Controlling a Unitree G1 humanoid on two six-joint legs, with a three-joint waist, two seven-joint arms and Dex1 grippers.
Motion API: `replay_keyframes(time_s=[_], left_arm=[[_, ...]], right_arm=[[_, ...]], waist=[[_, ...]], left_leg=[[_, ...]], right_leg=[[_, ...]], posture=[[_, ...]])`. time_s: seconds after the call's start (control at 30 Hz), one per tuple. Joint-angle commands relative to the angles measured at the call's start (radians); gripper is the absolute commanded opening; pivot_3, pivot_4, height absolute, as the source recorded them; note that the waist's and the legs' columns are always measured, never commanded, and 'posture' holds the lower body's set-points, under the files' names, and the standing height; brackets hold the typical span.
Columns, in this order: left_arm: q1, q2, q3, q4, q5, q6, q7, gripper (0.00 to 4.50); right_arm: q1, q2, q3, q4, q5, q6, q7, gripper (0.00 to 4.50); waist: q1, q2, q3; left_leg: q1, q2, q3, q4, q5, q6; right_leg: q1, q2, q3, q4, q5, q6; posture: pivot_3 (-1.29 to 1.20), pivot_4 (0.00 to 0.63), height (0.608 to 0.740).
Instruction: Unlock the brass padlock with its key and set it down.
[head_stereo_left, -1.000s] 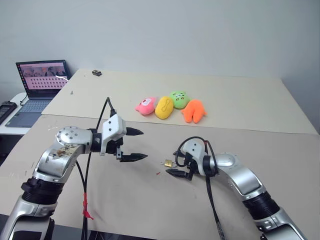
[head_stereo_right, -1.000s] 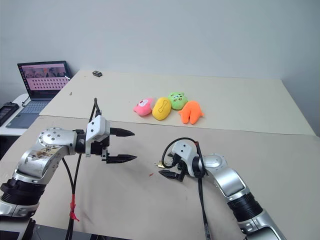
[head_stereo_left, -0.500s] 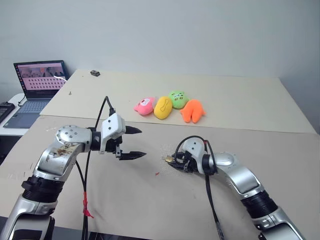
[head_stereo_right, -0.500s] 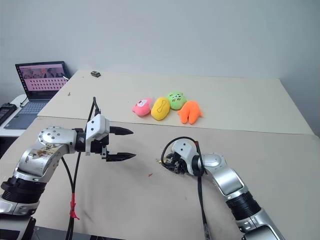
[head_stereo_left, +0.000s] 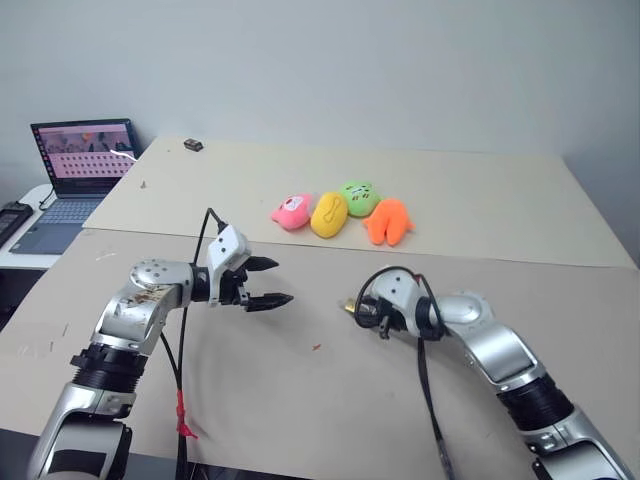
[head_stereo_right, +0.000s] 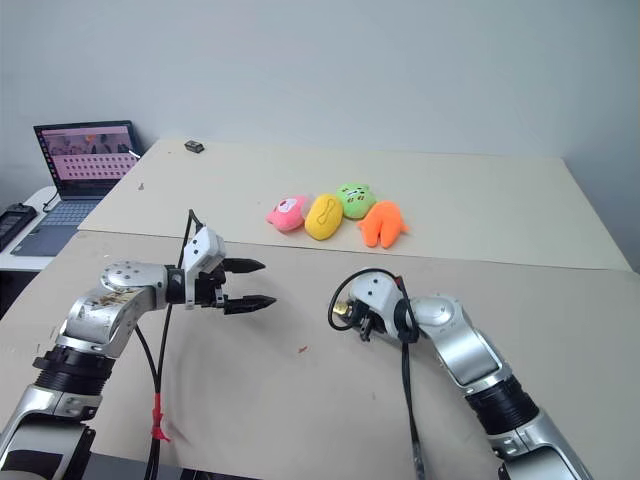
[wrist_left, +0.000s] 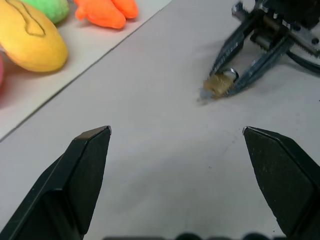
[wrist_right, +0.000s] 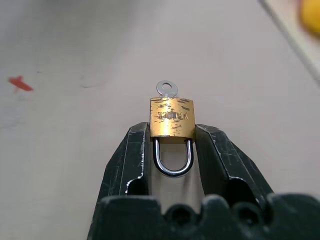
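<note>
We see the brass padlock (wrist_right: 172, 116), a tiny squarish yellow-gold body with a scuffed, stamped face and a thin silvery shackle looping out of one end. The shackle looks seated in the body. From the opposite end the round silvery head of the key (wrist_right: 166, 90) sticks out, its small hole visible. The padlock is pinched by its two sides between the right gripper (wrist_right: 172, 145) fingertips, shackle toward the gripper, held above the beige tabletop.

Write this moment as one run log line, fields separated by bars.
right gripper: shut on brass padlock | key: in lock | left gripper: open, empty, facing padlock
</note>
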Motion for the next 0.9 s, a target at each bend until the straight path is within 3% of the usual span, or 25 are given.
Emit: replay_keyframes(time_s=[0.03, 0.43, 0.83, 0.9], left_arm=[[-0.063, -0.049, -0.009, 0.026, -0.026, 0.054, -0.011, 4.5], [-0.156, -0.269, 0.03, 0.099, -0.162, 0.277, 0.023, 4.5], [-0.186, -0.313, 0.05, 0.153, -0.176, 0.307, 0.066, 4.5], [-0.19, -0.318, 0.059, 0.169, -0.176, 0.308, 0.074, 3.99]], right_arm=[[-0.032, -0.048, -0.046, -0.105, -0.033, -0.043, -0.001, 0.91], [-0.009, -0.158, -0.065, -0.239, -0.107, -0.099, 0.011, 0.91], [-0.016, -0.155, -0.111, -0.328, -0.076, -0.017, 0.026, 0.91], [-0.023, -0.154, -0.115, -0.344, -0.071, 0.002, 0.031, 0.91]], waist=[[0.0, 0.0, 0.0], [-0.002, 0.001, 0.0], [-0.008, 0.001, -0.001], [-0.007, 0.001, -0.001]], left_leg=[[0.0, 0.0, 0.0, 0.0, 0.0, 0.0], [-0.004, 0.0, -0.002, 0.004, 0.0, 0.001], [-0.004, -0.001, -0.002, 0.005, 0.0, 0.001], [-0.004, -0.001, -0.002, 0.005, 0.0, 0.001]], right_leg=[[0.0, 0.0, 0.0, 0.0, 0.0, 0.0], [0.0, 0.0, 0.0, 0.0, 0.0, 0.0], [0.0, 0.0, 0.0, 0.0, 0.0, 0.0], [0.0, 0.0, 0.0, 0.0, 0.0, 0.0]], posture=[[0.0, 0.15, 0.65], [0.0, 0.15, 0.65], [0.0, 0.15, 0.65], [0.0, 0.15, 0.65]])
